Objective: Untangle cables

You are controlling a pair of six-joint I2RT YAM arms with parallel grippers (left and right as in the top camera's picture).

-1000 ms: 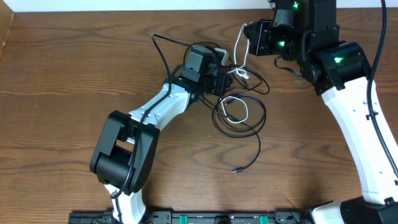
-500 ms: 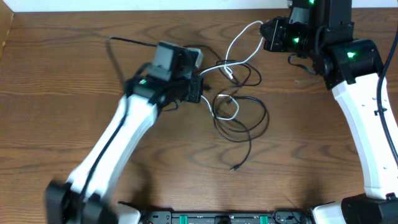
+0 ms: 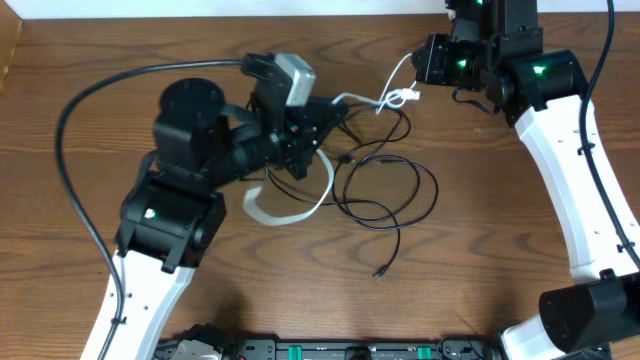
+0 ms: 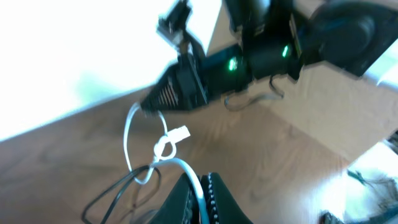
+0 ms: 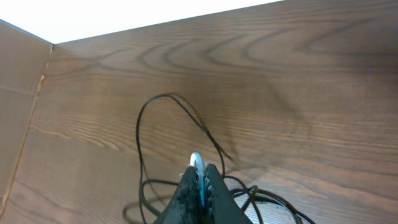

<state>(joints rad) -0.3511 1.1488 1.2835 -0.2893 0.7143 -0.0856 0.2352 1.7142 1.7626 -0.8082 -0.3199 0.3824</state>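
Span: white cable [image 3: 362, 99] strung between arms, over black cables [image 3: 400, 190].
Left end effector [image 3: 318, 118]: clamped on it.
Right end effector [image 3: 422, 62]: clamped on it.
Purpose: likely pulling it free.

White cable [image 3: 268, 216]; black cables [image 3: 400, 240]; brown wood-grain table [image 3: 500, 280]
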